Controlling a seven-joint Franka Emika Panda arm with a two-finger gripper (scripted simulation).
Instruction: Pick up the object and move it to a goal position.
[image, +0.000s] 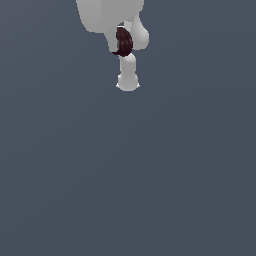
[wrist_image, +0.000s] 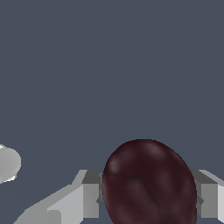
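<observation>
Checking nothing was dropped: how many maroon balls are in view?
1: the maroon ball sits between the end effector's fingers. Others could be hidden behind the arm.
</observation>
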